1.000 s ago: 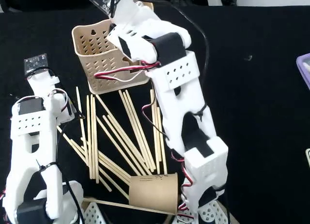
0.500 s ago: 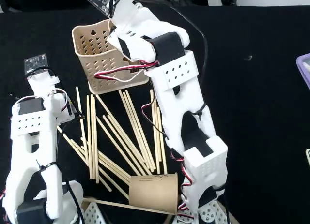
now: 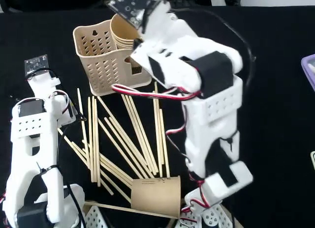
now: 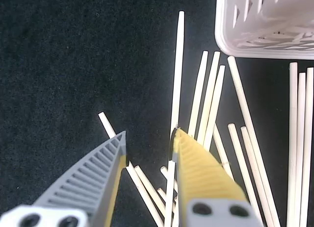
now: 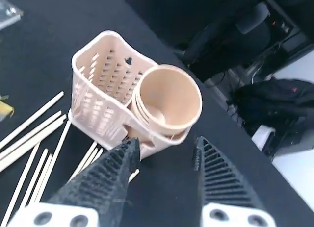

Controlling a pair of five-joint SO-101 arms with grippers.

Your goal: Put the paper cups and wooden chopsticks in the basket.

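Close to the basket (image 5: pixel 98 85) with stacked cups (image 5: pixel 169 97) inside, my right gripper (image 5: pixel 166 143) is about half open. My left gripper (image 4: pixel 148 134) is only part open, empty, over the chopsticks (image 4: pixel 177 65).

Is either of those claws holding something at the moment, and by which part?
Nothing is held. The right claw is open by the basket with its stacked paper cups; the left claw is open over loose chopsticks.
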